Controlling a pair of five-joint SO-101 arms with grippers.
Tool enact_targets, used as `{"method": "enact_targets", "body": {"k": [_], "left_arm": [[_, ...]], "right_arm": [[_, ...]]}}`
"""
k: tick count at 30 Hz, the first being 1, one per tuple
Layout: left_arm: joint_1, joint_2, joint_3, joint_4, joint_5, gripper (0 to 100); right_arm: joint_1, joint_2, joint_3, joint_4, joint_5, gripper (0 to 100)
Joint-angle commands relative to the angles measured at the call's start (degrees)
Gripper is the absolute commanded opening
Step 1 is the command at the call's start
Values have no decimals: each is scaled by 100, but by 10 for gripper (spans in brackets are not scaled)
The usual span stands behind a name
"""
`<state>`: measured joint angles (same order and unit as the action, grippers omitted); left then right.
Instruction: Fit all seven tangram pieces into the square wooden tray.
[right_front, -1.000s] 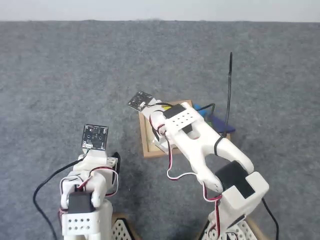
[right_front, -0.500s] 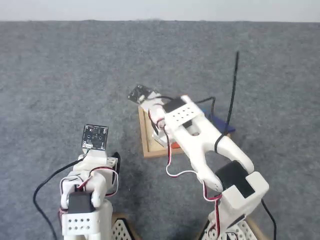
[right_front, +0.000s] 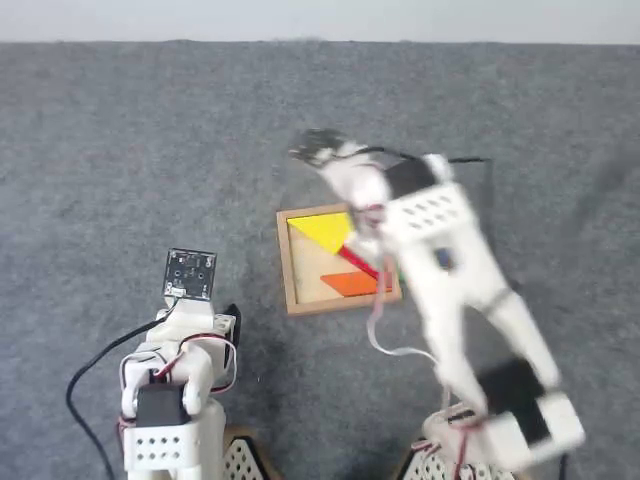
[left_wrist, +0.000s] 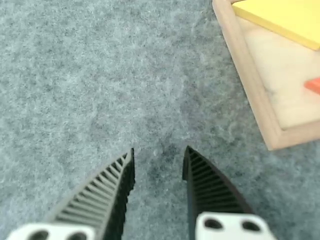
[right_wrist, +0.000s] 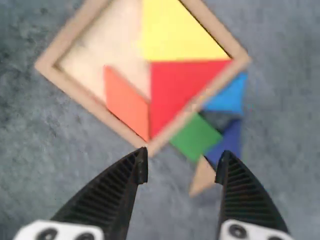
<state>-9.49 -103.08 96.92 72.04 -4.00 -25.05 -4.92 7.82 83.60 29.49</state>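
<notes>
High view: tray (right_front: 284, 262) on the worktop holds yellow piece (right_front: 322, 230), red piece (right_front: 360, 263) and orange piece (right_front: 350, 284).
Left wrist: left tool (left_wrist: 157, 155) released, empty, near the tray.
Right wrist: right tool (right_wrist: 182, 157) released. Green piece (right_wrist: 196, 137), blue piece (right_wrist: 227, 97), navy piece (right_wrist: 227, 142) and tan piece (right_wrist: 202, 177) lie just outside.
Pieces likely thin, stiff, light; pinch opposite edges.

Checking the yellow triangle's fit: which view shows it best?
The right wrist view: nearly the whole yellow triangle, lying in the tray against the red triangle. In the high view the right arm covers part of it; the left wrist view catches one corner.
</notes>
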Motion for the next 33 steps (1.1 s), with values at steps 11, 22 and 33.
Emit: {"method": "enact_targets", "body": {"k": [11, 22, 33], "left_arm": [[18, -158, -48, 53, -35, 153], [18, -158, -48, 53, -35, 153], [18, -158, -48, 53, -35, 153]], "right_arm": [[1789, -1314, 3262, -1560, 1512, 245], [2026, -119, 3209, -2659, 1670, 246], [1991, -48, 2752, -2642, 1688, 246]]}}
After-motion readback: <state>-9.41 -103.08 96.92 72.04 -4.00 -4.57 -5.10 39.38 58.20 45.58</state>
